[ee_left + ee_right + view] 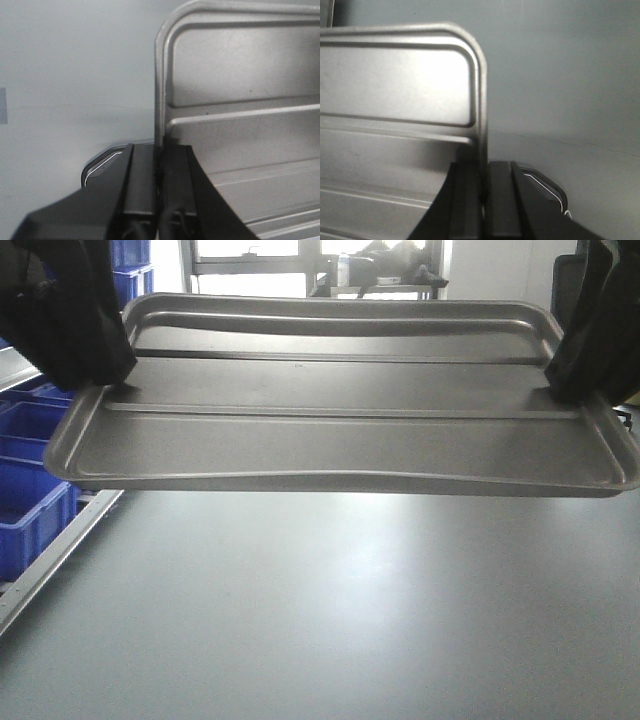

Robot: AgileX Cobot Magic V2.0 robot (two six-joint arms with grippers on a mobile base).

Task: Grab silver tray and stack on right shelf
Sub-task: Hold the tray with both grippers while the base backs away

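Observation:
The silver tray [340, 410] hangs in the air above the grey table, held level between both arms, its two long ridges showing. My left gripper [100, 380] is shut on the tray's left rim; in the left wrist view the gripper [160, 155] clamps the rim of the tray [240, 75]. My right gripper [568, 388] is shut on the right rim; in the right wrist view the gripper [484, 170] clamps the rim of the tray [395, 85]. The right shelf's steel rail and roller lanes are out of view.
Blue bins [30, 500] stand along the left, behind a pale rail [60, 550] at the table's left edge. More blue bins [130, 270] are at the back left. The grey table [340, 610] lies below the tray. A bright window [260, 265] is behind.

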